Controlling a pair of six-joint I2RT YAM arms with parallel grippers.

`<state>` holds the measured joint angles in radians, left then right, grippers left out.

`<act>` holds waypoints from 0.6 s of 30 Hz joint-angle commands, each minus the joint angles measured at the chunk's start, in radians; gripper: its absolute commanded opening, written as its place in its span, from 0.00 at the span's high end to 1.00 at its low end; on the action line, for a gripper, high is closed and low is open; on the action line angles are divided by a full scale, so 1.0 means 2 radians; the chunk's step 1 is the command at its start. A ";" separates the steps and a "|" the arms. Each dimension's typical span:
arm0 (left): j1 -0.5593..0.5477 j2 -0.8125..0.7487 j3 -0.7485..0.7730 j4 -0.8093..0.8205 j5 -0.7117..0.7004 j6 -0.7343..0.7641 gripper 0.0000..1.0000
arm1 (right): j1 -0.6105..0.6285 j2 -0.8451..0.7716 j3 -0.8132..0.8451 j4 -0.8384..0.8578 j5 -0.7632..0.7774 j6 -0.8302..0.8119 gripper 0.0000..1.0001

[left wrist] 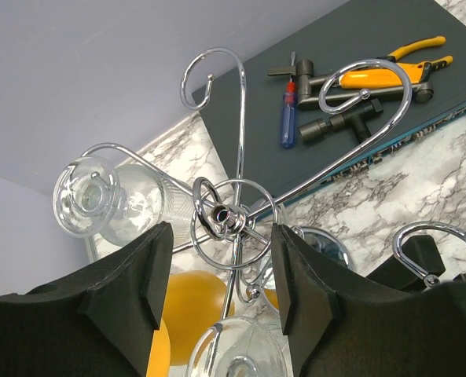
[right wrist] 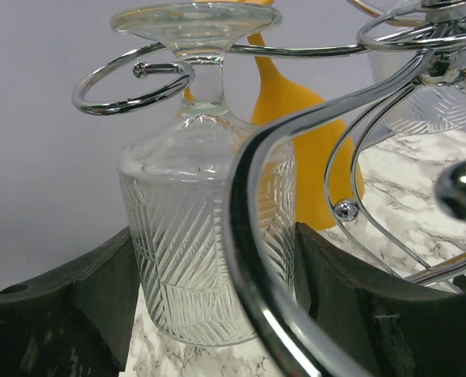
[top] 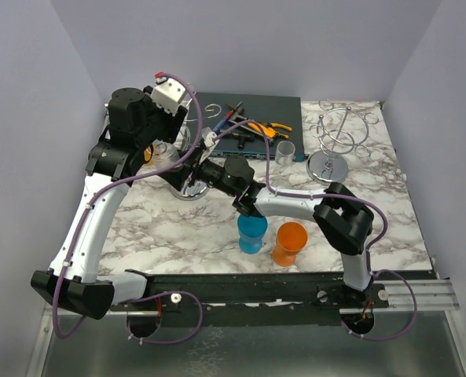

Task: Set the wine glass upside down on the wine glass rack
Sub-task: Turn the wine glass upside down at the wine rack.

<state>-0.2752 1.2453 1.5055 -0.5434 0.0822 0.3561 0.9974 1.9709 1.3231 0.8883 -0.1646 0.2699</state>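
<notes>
A clear ribbed wine glass (right wrist: 205, 251) hangs upside down, its stem in a ring of the chrome wine glass rack (right wrist: 130, 86) and its foot above the ring. My right gripper (right wrist: 213, 271) is shut on the bowl, one finger against each side. In the top view the right arm reaches left to the rack (top: 189, 187). My left gripper (left wrist: 221, 243) hovers over the rack's top hub (left wrist: 225, 210), jaws open on either side of it. Another clear glass (left wrist: 99, 200) and a yellow glass (left wrist: 189, 302) hang from the same rack.
A blue glass (top: 252, 233) and an orange glass (top: 289, 243) stand upright near the front edge. A second chrome rack (top: 335, 141) stands at the back right. A dark case with pliers and tools (top: 252, 118) lies at the back, with a small clear glass (top: 285, 151) beside it.
</notes>
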 commanded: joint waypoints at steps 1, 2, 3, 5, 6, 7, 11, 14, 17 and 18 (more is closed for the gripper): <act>0.001 -0.003 -0.006 0.004 0.011 0.007 0.42 | 0.000 0.005 0.018 0.032 -0.022 0.003 1.00; 0.001 -0.003 -0.006 0.004 0.011 0.008 0.42 | 0.000 0.005 0.019 0.029 -0.025 0.002 1.00; 0.001 -0.002 -0.006 0.004 0.011 0.009 0.42 | 0.000 0.006 0.021 0.028 -0.028 0.002 1.00; 0.001 -0.003 -0.006 0.005 0.011 0.010 0.43 | 0.001 0.007 0.025 0.026 -0.037 0.000 1.00; 0.001 -0.003 -0.005 0.004 0.011 0.011 0.43 | 0.002 0.009 0.030 0.021 -0.042 -0.003 1.00; 0.001 -0.003 -0.005 0.004 0.011 0.011 0.43 | 0.003 0.010 0.037 0.013 -0.045 -0.006 1.00; 0.001 -0.004 -0.006 0.003 0.012 0.012 0.44 | 0.005 0.013 0.043 0.007 -0.045 -0.008 1.00; 0.002 -0.004 -0.007 0.003 0.013 0.013 0.44 | 0.005 0.015 0.043 0.014 -0.043 -0.010 1.00; 0.002 -0.005 -0.005 0.003 0.015 0.013 0.45 | 0.006 0.018 0.046 0.012 -0.042 -0.011 1.00; 0.002 -0.004 -0.005 0.002 0.016 0.013 0.45 | 0.006 0.019 0.047 0.006 -0.042 -0.013 1.00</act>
<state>-0.2749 1.2453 1.4975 -0.5430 0.0887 0.3756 1.0000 1.9919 1.3682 0.8665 -0.2176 0.2630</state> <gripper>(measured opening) 0.559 0.705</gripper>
